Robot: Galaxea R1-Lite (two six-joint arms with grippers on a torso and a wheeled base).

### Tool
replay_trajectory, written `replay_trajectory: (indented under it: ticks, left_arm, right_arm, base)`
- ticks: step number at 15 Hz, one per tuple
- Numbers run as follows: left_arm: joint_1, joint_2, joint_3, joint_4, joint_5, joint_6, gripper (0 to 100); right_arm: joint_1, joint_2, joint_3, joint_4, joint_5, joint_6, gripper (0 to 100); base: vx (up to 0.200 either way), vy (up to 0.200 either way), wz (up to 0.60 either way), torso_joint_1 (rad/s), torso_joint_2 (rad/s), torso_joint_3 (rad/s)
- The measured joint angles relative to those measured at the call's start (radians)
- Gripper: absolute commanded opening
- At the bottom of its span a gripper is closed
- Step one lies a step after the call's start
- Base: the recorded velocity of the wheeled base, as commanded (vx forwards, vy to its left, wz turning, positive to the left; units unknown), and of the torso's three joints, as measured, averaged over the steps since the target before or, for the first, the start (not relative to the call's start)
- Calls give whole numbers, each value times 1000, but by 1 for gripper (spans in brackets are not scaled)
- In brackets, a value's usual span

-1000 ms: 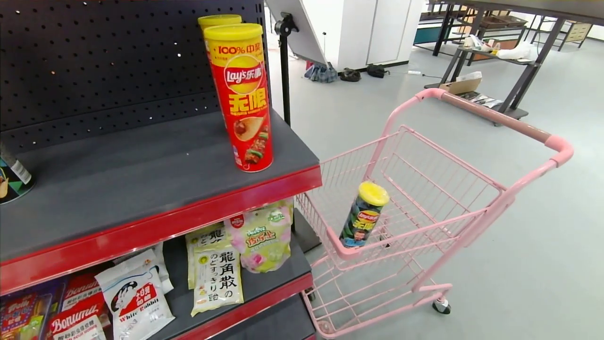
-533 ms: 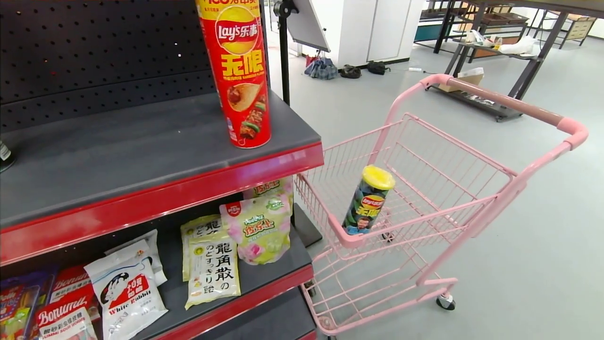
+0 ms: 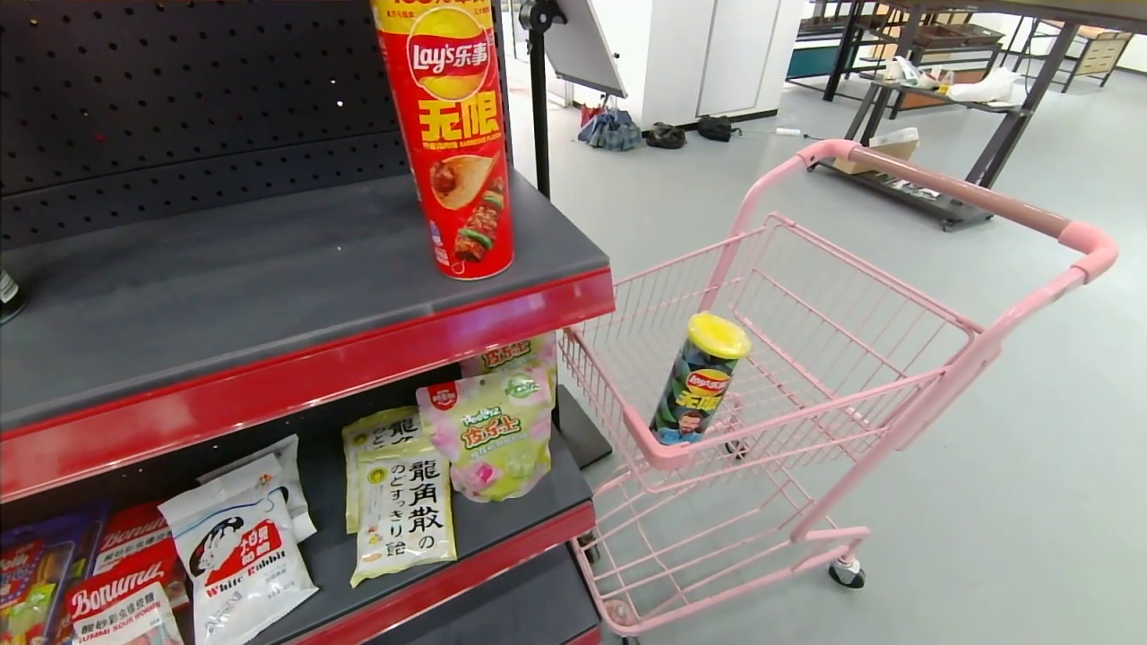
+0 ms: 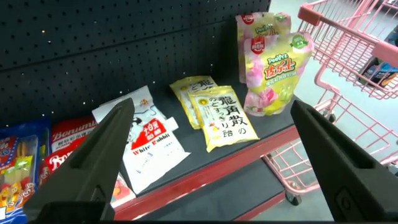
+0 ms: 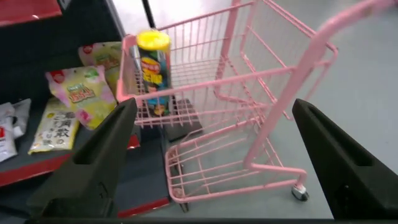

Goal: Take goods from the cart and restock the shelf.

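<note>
When I look down from my head, the green can (image 3: 697, 385) with its yellow lid stands on end inside the pink cart (image 3: 941, 202). It sits in the basket corner nearest the shelf (image 3: 269, 278), just behind the basket's thick rim. Wire walls close it in on every side, and the basket is open at the top. The cart stands just beside the shelf's end, with its handle at the end away from the shelf. On the upper board a tall red can (image 3: 461, 152) stands near the front edge at the cart end. A black pegboard (image 3: 179, 107) rises behind it, and a black stand pole (image 3: 538, 98) rises just past the shelf's corner. The board below carries a pink-green pouch (image 3: 488, 434) propped upright, yellow packets (image 3: 408, 515) lying flat, a white bag (image 3: 237, 555) and red bags (image 3: 134, 591).

From my left wrist, my left fingers (image 4: 99, 155) are spread wide apart and empty, held in front of that lower board. Between them lie the yellow packets and the white bag, and the pouch stands close to the cart's pink wires.

From my right wrist, my right fingers (image 5: 99, 162) are likewise parted and empty, facing the cart. The green can shows through the wires of the basket's near wall, which stand between it and my fingers. It is well apart from them. Below the basket are the cart's lower rack and one caster.
</note>
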Motion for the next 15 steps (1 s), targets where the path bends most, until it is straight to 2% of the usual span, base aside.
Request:
replay_trajectory:
  ticks: [2,6,8,11,15]
  left_arm:
    - [0,0,0,0,0,0,100]
    - [0,0,0,-1,0,0,100]
    - [0,0,0,-1,0,0,100]
    - [0,0,0,-1,-1,3,100]
    - [0,0,0,-1,-1,7,100]
  right_arm:
    - [27,277,-62,-174,41,2,100]
    - [63,835,-95,-594,166,-40,100]
    - [79,1036,-140,-721,250,-56,100]
    - [112,1224,-208,-763,316,-63,100]
    - [149,1326,-244,-765,350,-70,100]
  base:
    - [0,0,0,0,0,0]
    - [0,0,0,0,0,0]
    - [0,0,0,0,0,0]
    - [0,0,0,0,0,0]
    - [0,0,0,0,0,0]
